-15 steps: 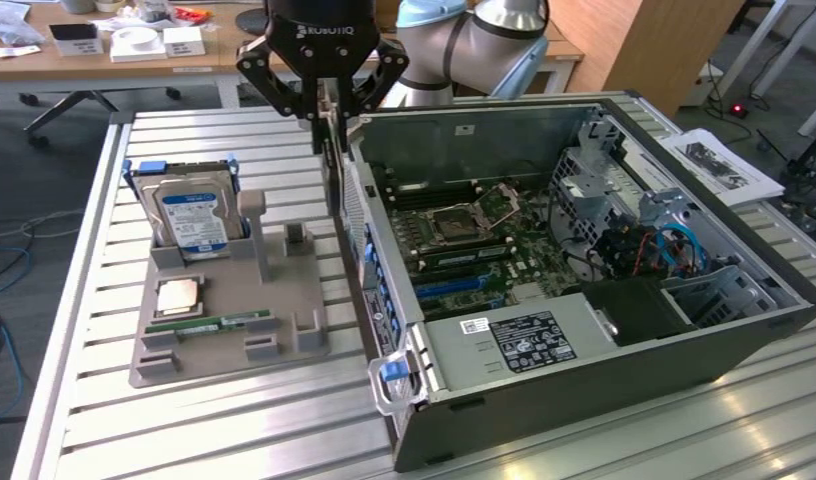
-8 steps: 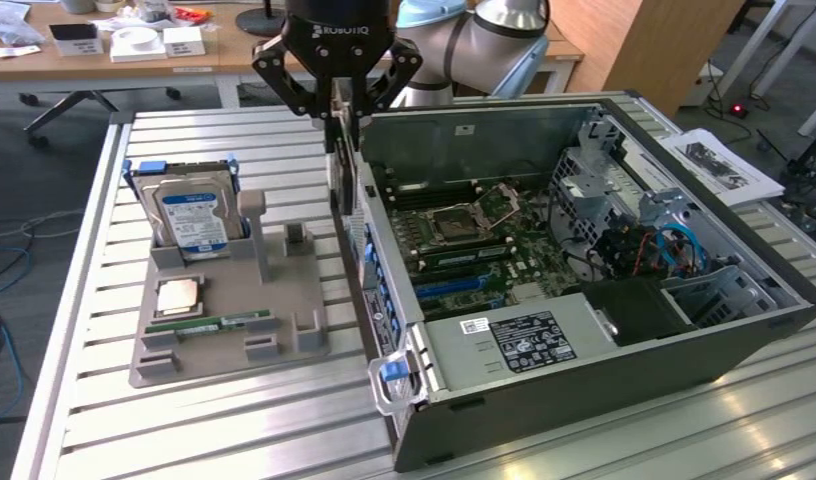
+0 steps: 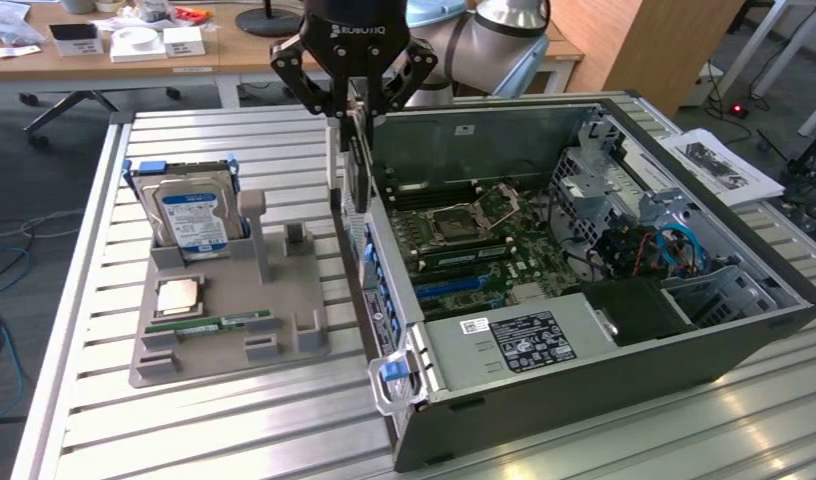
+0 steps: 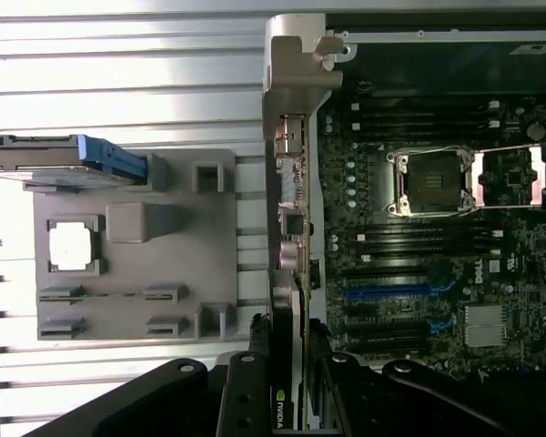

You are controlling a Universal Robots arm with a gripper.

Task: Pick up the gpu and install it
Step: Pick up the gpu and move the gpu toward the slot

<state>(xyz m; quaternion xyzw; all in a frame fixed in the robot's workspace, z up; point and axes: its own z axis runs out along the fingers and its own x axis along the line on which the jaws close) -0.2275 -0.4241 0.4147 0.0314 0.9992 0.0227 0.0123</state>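
My gripper [image 3: 356, 108] is shut on the gpu [image 3: 360, 165], a thin card that hangs on edge from the fingers, with its silver bracket end pointing away from them. It hovers over the rear wall of the open computer case [image 3: 728, 345], between the holder and the motherboard [image 3: 495, 245]. In the wrist view the gpu [image 4: 289, 319] runs out from between the black fingers [image 4: 241, 391], and my gripper [image 4: 289, 350] sits just beside the blue expansion slots [image 4: 391, 293]. The same blue slots [image 3: 448, 286] lie below and in front of the card.
A grey holder [image 3: 291, 345] on the slatted table carries an upright hard drive [image 3: 188, 215], a CPU chip [image 3: 179, 294] and a RAM stick [image 3: 224, 323]. Inside the case are the open CPU socket [image 3: 478, 214], a power supply [image 3: 518, 340] and drive cages [image 3: 622, 200]. Papers [image 3: 722, 165] lie to the exterior view's right.
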